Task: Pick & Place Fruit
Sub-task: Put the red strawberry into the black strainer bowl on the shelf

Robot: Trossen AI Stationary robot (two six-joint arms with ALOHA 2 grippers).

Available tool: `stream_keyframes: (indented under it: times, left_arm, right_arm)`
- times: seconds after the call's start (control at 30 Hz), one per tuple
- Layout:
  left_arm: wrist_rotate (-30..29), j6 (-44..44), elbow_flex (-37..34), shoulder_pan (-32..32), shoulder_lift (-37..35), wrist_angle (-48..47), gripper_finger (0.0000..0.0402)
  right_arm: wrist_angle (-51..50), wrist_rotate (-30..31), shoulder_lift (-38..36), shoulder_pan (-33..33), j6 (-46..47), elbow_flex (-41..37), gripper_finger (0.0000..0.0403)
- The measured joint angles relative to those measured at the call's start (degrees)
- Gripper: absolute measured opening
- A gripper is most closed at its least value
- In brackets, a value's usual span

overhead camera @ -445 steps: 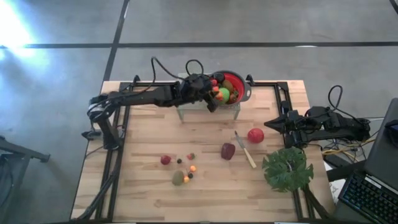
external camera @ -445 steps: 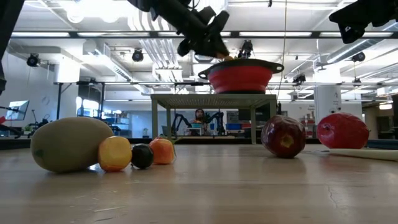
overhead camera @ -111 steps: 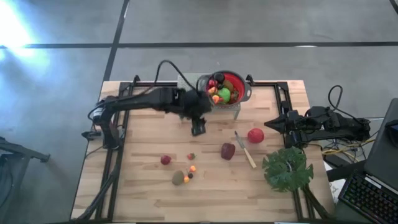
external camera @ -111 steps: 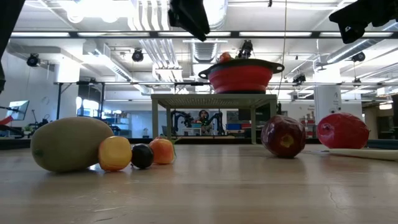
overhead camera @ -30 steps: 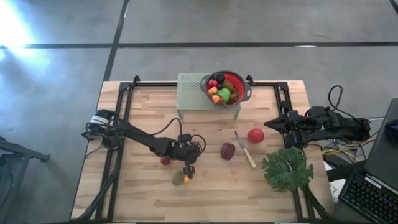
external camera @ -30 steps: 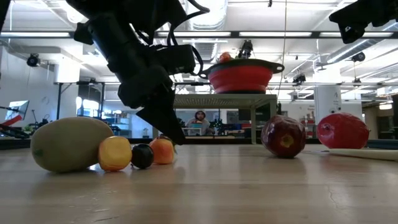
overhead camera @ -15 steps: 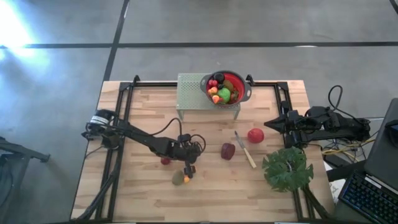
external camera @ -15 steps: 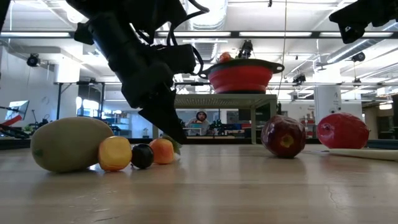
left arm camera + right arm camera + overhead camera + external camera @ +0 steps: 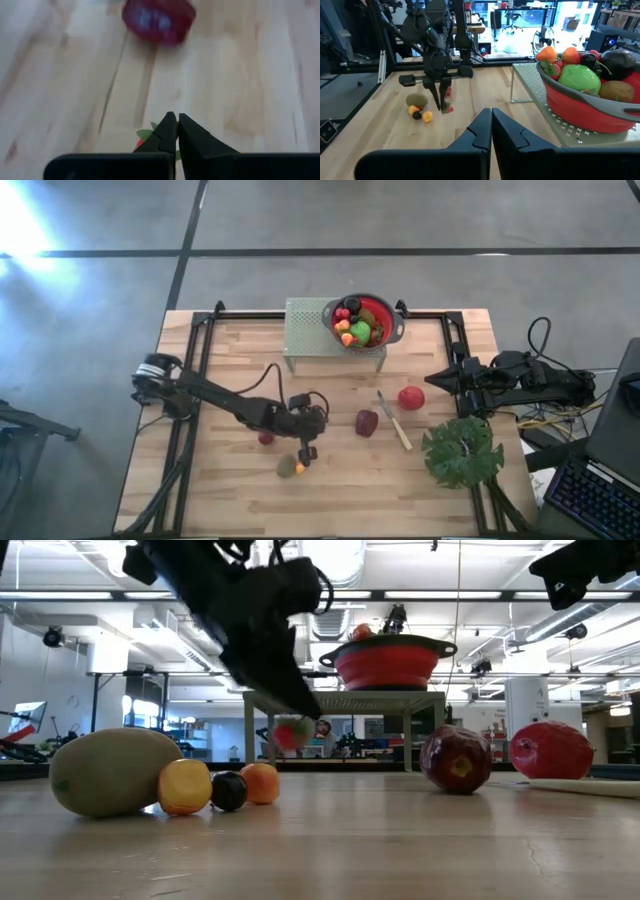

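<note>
From above, my left gripper point(image 9: 305, 446) sits low and left of centre in the frame, over the loose cluster of small fruit, while my right gripper point(image 9: 446, 378) waits pressed together at the right edge of the pale wooden table point(image 9: 440, 490). The collapsible red colander point(image 9: 385, 315) at upper centre already holds several pieces. At table height, the change is plain: a moment ago my fingers were down beside the small orange fruit point(image 9: 260, 783), and now they have closed and lifted, with a small red toy strawberry point(image 9: 291, 732) with a green leafy cap pinched at their tips, hanging clear of the wood at centre-left. I judge the pick made and the carry to the colander next. From my left wrist, the tips point(image 9: 175, 131) meet at lower centre, the strawberry showing as a red sliver with green leaves just behind them. Its long axis seems to run across my fingers, cap to one side, though I cannot tell exactly. From my right wrist, the strawberry hangs at centre-left above the table.
</note>
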Motion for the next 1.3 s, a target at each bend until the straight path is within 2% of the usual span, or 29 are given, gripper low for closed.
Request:
stream_keyframes:
  times: [0.27, 0.47, 0.93, 1.1, 1.3]
  left_arm:
    - [-0.50, 0.15, 0.08, 0.07, -0.57, 7.09, 0.0007]
    - [-0.36, 0.46, 0.25, 0.19, -0.58, 8.03, 0.0007]
    - [0.66, 1.65, 2.49, 0.81, -0.58, 17.12, 0.0008]
    - [3.59, 5.55, 4.00, 0.93, -0.58, 23.42, 0.0008]
    - [3.38, 13.24, 8.20, 1.68, -0.58, 26.78, 0.0008]
  right_arm:
    - [-0.01, 0.00, -0.01, 0.01, 0.00, 0.02, 0.0008]
    - [-0.01, 0.00, -0.01, -0.01, 0.00, 0.00, 0.0008]
    - [0.01, 0.00, -0.01, 0.01, 0.00, 0.00, 0.0008]
    - [-0.01, 0.00, -0.01, -0.01, 0.00, 0.01, 0.0008]
    - [0.00, 0.00, -0.01, -0.01, 0.00, 0.01, 0.0008]
